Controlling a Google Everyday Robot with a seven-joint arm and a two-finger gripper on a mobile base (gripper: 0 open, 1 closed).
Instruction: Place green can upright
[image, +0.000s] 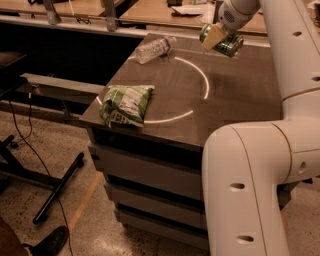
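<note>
The pincer (219, 39) is closed on the green can (231, 45), up over the far side of the desk (240, 100). The green can lies tipped sideways, so it must turn to stand.

Dark drawer cabinet (150, 170) standing on speckled floor (100, 235), wooden desks (150, 12) running behind it, grey bench (55, 82) and black stand leg (57, 189) lying to its left, gripper (222, 41) holding the green can (232, 46) above its far edge
</note>
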